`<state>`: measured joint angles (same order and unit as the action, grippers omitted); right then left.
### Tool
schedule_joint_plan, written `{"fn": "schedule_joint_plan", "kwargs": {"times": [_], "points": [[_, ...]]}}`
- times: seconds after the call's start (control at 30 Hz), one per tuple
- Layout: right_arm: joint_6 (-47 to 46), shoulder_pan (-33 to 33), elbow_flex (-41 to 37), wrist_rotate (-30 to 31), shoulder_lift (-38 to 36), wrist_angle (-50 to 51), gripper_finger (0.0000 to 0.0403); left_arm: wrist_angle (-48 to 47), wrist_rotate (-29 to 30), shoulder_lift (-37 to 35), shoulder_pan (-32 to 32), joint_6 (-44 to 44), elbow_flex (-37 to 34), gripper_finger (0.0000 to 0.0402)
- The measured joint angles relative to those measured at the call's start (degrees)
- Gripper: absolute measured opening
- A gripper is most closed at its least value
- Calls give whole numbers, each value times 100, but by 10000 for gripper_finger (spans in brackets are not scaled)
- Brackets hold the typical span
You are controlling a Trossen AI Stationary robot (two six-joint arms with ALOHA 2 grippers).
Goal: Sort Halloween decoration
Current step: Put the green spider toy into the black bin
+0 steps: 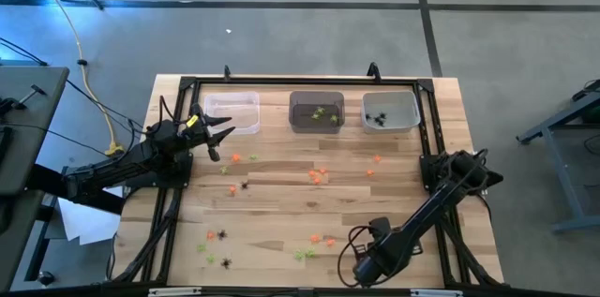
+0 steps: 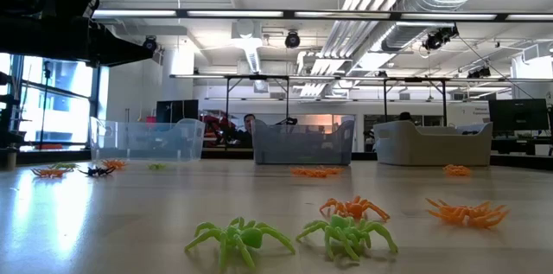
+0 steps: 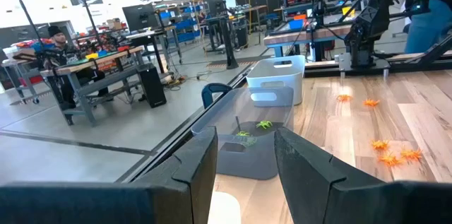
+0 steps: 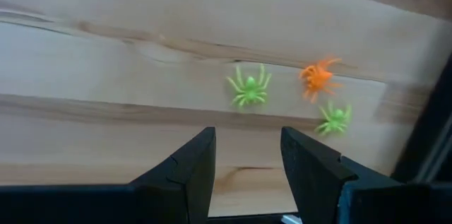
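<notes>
Tiny plastic spiders lie scattered on the wooden table: orange ones (image 1: 319, 176), black ones (image 1: 223, 234) and lime-green ones (image 1: 304, 254). My right gripper (image 1: 359, 267) hangs near the table's near edge, pointing down, open and empty. Just beyond its fingertips (image 4: 247, 160) lie a green spider (image 4: 248, 90), an orange one (image 4: 318, 77) and a second green one (image 4: 335, 116), all flat on the wood. My left gripper (image 1: 223, 138) is level and open beside the clear left bin (image 1: 232, 110), with nothing between its fingers (image 3: 246, 160).
Three bins stand along the far edge: the clear one, a grey middle bin (image 1: 316, 111) holding green spiders, and a pale right bin (image 1: 390, 111) holding black ones. A black frame (image 1: 427, 119) borders the table. In the low view, green spiders (image 2: 240, 239) sit closest.
</notes>
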<state>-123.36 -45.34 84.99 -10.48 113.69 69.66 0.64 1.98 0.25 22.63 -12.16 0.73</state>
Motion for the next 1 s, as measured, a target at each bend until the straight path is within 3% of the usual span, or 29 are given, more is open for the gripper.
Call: {"fn": "schedule_joint_plan", "kwargs": {"times": [0.2,0.77,1.0], "points": [[278,89,-480,-319,0,-544,155,1,0,0,-1,0,0,131],[299,132,-2345,-279,-575,-3028,153,1,0,0,-1,0,-1,131],[513,207,-2282,-210,-595,-3021,99,1,0,0,0,0,-1,131]]}}
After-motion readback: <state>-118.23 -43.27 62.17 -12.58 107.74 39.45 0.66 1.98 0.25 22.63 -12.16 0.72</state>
